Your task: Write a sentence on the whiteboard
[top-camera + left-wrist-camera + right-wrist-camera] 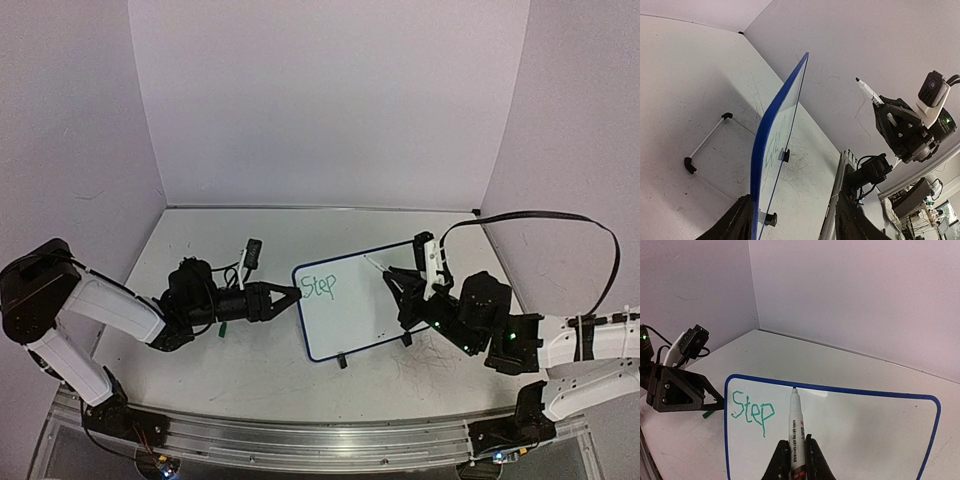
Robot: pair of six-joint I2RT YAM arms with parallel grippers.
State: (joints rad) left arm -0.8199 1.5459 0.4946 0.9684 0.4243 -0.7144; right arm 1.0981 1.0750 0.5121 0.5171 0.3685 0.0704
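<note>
The whiteboard point(355, 318) stands tilted at the table's middle, and it also shows in the right wrist view point(865, 435). In the left wrist view I see it edge-on by its blue rim point(776, 112). The sentence point(319, 286) reads only "Step", in green at the board's upper left point(752, 411). My left gripper point(293, 295) is open with the board's left rim between its jaws point(792, 207), and one finger point(740, 220) touches the rim. My right gripper point(397, 282) is shut on a white marker point(799, 430). Its tip points at the board's top rim, right of "Step", and hangs in the air in the left wrist view point(866, 89).
A green cap point(222, 327) lies under the left arm. A thin white wire bracket point(705, 145) with black ends rests on the table behind the board. Walls close the back and sides. A metal rail point(320, 435) runs along the near edge. A black cable point(560, 216) loops above the right arm.
</note>
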